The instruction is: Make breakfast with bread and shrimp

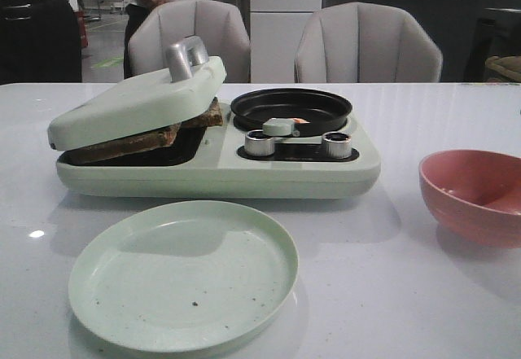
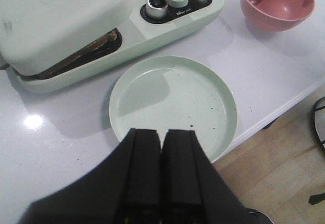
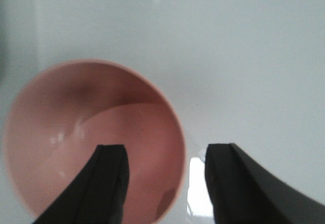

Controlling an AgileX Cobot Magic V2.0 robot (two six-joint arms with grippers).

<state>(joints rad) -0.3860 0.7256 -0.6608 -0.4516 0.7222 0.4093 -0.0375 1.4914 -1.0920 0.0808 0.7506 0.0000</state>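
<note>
The white table (image 1: 423, 310) is smooth and a little shiny, and its near edge shows in the left wrist view, with wooden floor beyond it. On it, toward the back, stands the pale green breakfast machine (image 1: 244, 176), a long body with round corners. Its heavy lid (image 1: 134, 102) on the left side sits tilted, because the bread (image 1: 155, 139), toasted dark brown at the crust, is pressed under it and sticks out at the front. On the right side of the machine sits a round black pan (image 1: 293, 108); something small and orange shows there, but I cannot tell if it is the shrimp. In front of the machine lies the round pale green plate (image 1: 183, 273), flat with a low rim and a few dark crumbs. To the right, well apart from the plate, stands the pink bowl (image 1: 474, 196), matte and deep. The left gripper (image 2: 161, 142) hangs above the near rim of the plate, its two black fingers nearly closed. The right gripper (image 3: 165, 183) hovers above the bowl rim with its fingers spread wide, one over the bowl, one over the bare table.
</note>
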